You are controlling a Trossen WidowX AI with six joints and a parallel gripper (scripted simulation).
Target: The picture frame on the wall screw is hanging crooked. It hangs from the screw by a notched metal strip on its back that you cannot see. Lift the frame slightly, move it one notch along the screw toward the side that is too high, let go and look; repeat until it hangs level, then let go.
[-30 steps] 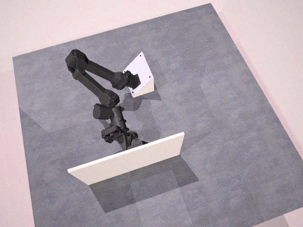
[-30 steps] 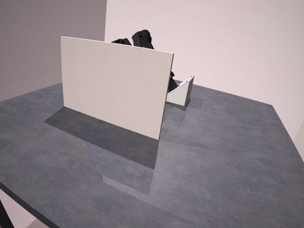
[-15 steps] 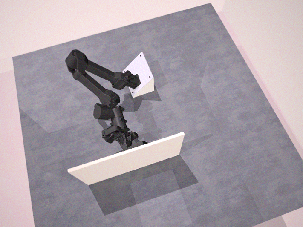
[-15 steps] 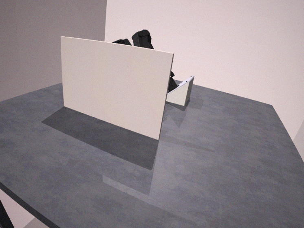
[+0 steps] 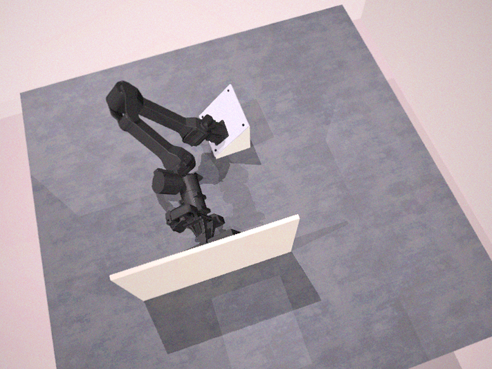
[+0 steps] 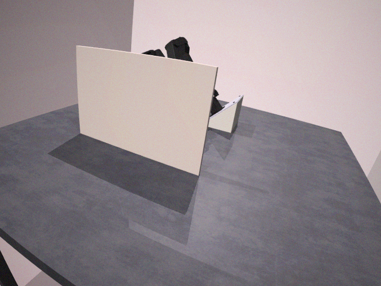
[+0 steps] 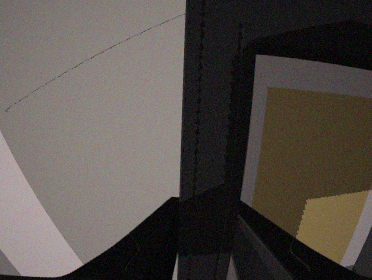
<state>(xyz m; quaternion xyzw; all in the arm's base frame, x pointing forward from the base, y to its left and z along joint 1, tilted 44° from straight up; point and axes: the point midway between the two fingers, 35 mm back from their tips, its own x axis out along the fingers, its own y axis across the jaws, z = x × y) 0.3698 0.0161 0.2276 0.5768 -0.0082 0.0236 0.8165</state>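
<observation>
The picture frame has a dark border, a pale mat and a tan picture. The wrist view shows only part of it, close up. In the top view a small dark piece of the frame shows behind the upright board's top edge. My gripper is shut on the frame's side bar, with one finger on each side of it. In the exterior view the board hides the gripper and the frame. The screw and the notched strip are hidden. I cannot tell from these views whether the frame is level.
The cream upright board stands on the grey table, with the frame on its arm side. A thin dark line crosses the board in the wrist view. The arm's base stands on a sloped white mount.
</observation>
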